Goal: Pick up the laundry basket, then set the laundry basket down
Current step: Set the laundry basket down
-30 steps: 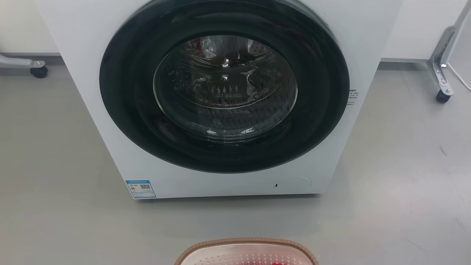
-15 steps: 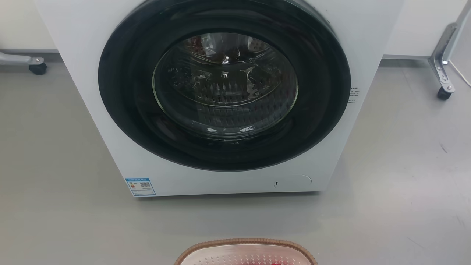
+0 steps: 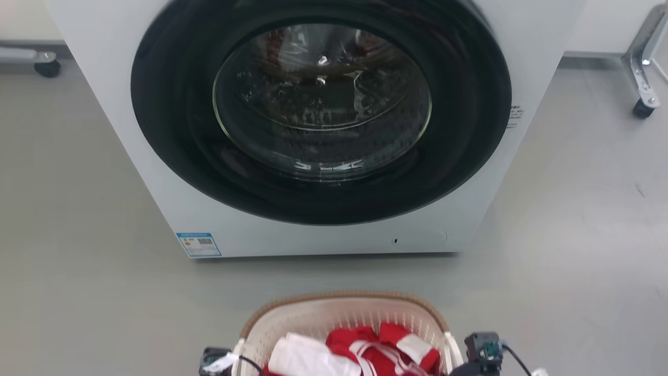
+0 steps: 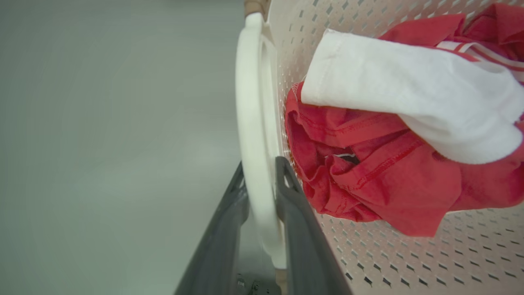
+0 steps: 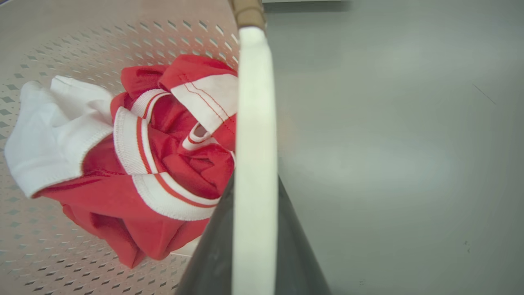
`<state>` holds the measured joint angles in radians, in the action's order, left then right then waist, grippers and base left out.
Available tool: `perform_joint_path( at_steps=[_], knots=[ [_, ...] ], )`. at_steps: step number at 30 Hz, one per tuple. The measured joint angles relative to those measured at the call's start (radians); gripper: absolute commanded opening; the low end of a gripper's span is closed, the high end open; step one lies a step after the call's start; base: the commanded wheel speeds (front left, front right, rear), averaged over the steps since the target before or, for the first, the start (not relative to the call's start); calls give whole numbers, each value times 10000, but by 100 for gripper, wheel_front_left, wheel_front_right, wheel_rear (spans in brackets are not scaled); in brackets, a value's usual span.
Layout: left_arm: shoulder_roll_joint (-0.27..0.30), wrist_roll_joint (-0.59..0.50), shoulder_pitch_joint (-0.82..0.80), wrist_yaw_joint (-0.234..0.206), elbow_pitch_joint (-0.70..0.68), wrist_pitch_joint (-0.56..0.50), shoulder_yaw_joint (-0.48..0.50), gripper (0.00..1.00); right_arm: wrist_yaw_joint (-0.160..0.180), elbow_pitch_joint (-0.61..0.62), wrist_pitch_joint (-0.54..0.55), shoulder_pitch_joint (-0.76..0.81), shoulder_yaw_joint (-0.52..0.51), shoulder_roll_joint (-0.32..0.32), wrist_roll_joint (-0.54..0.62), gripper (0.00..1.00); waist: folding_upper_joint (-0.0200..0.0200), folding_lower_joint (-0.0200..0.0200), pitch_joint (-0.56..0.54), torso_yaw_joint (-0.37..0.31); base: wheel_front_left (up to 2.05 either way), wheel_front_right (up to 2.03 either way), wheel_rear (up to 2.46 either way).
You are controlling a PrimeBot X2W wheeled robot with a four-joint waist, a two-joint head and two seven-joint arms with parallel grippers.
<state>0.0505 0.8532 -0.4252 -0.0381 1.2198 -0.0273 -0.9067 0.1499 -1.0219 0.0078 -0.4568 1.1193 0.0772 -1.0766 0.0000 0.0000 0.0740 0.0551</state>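
The laundry basket point(image 3: 339, 300), cream perforated plastic with a brown woven rim, sits at the bottom middle of the head view and holds red and white clothes point(image 3: 365, 344). My left gripper point(image 4: 262, 172) is shut on the basket's white loop handle point(image 4: 249, 102), one dark finger on each side of it. On the opposite side, my right gripper point(image 5: 256, 182) is shut on the other white handle point(image 5: 254, 102). The perforated wall point(image 4: 409, 262) and the clothes point(image 5: 172, 164) show beside both handles. Whether the basket's base touches the floor is hidden.
A white front-loading washing machine point(image 3: 104, 104) stands just beyond the basket, its round dark door point(image 3: 323, 115) shut. Wheeled metal legs stand at the far left point(image 3: 47, 68) and far right point(image 3: 644, 104). Grey floor point(image 3: 574, 235) lies all around.
The head camera has tipped down and the whole picture shifted. The basket rim now stands higher against the washer's base, its clothes show, and both wrists have come into view beside it.
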Motion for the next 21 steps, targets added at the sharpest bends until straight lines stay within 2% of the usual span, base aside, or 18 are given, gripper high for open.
perform_joint_path(
  at_steps=[11, 21],
  knots=[
    [31, 6, -1643, -107, -88, 130, 219, 0, 0, -263, -290, -1881, -117, 27, 215, 0, 1, 2, 1285, 122, 0, 0, 0],
    [31, 4, -2389, -251, -414, 207, 221, 0, -2, -771, -546, -2791, -121, 33, 497, 0, 2, 2, 2563, 217, 0, 0, 0]
  ],
)
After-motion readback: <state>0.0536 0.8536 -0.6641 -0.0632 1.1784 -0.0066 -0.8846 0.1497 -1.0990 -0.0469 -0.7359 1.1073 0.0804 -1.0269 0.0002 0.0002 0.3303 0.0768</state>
